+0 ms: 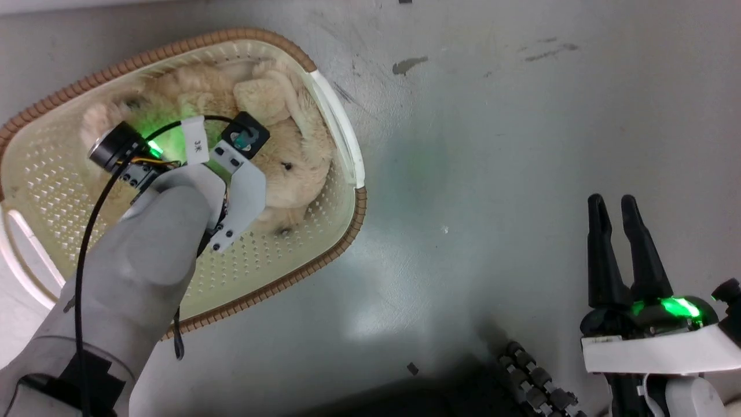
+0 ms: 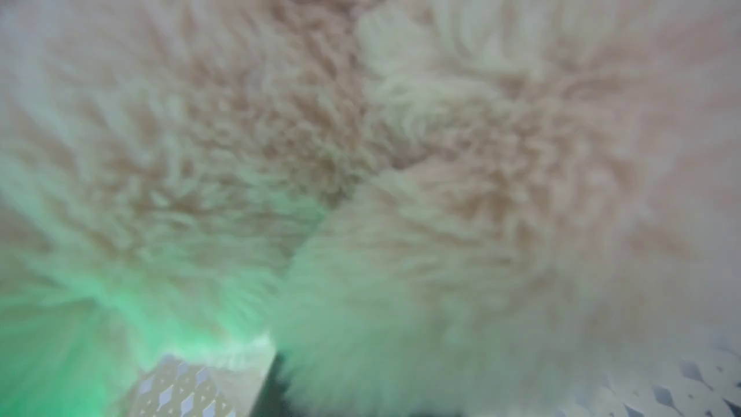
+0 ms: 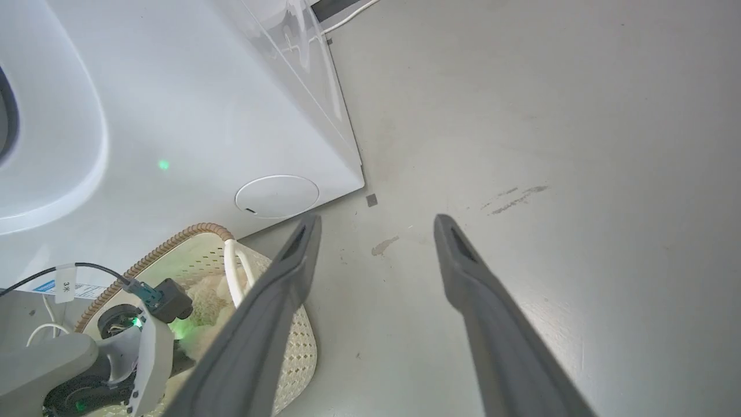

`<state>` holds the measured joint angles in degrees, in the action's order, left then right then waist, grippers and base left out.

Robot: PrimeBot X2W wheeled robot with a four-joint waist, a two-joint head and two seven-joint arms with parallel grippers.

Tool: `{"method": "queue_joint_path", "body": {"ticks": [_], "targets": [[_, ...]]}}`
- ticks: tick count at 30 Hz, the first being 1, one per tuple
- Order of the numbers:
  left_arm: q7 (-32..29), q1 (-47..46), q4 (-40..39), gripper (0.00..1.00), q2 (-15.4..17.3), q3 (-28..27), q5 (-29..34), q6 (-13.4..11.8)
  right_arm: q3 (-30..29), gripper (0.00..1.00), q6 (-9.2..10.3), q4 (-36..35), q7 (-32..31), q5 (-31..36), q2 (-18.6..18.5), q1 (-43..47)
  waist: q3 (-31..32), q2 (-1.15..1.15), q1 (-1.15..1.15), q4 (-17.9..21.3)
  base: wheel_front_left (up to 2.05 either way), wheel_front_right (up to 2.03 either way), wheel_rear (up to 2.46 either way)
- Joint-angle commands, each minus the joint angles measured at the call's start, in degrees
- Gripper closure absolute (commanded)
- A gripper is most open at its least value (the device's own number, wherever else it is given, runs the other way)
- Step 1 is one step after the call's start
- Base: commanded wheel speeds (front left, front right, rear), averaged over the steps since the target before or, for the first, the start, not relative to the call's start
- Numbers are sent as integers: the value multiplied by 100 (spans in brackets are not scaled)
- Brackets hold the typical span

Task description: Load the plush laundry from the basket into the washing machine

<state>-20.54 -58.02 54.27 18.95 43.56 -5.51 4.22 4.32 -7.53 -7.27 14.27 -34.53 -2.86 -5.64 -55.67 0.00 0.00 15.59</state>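
Observation:
The cream basket (image 1: 341, 231) with its brown woven rim lies on the floor at the left of the head view. The fluffy beige plush (image 1: 295, 156) fills its far half, a small dark eye showing. My left arm's wrist (image 1: 237, 185) reaches down into the basket onto the plush, and the fingers are hidden beneath it. Plush fur (image 2: 463, 231) crowds the left wrist view, with the perforated basket wall (image 2: 191, 394) at the bottom. My right gripper (image 1: 612, 201) stands open over bare floor at the lower right. Past its fingertips (image 3: 377, 220) stands the white washing machine (image 3: 173, 116), with the basket (image 3: 295, 347) at its foot.
The grey floor (image 1: 492, 145) between basket and right gripper carries a few stains (image 1: 408, 65). My dark base (image 1: 405, 394) and a ribbed cable chain (image 1: 532, 376) sit at the bottom edge. A round service flap (image 3: 277, 197) is low on the washer's front.

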Motion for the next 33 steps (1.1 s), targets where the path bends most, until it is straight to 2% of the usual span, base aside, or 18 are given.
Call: {"method": "queue_joint_path", "body": {"ticks": [1,4,9,23,33], "targets": [[-3,-110,155,100,42,82,-31,18,18,0,4,14,57,-76,-1,-111,-24,0,0,1,0,0,0],[75,-79,227,100,-41,134,-146,68,17,0,4,85,73,-99,-1,-169,49,0,0,-49,0,0,0],[545,370,304,100,-526,134,-591,205,-92,0,4,521,73,28,-1,-315,890,0,0,-478,0,0,0],[1399,1001,287,100,-989,-24,-1388,307,-212,0,4,1025,73,260,-1,-280,2059,0,0,-1101,0,0,0],[2401,1756,-21,100,-1253,-556,-2337,320,-399,0,4,1415,73,343,-1,-57,3059,0,0,-1606,0,0,0]]}}
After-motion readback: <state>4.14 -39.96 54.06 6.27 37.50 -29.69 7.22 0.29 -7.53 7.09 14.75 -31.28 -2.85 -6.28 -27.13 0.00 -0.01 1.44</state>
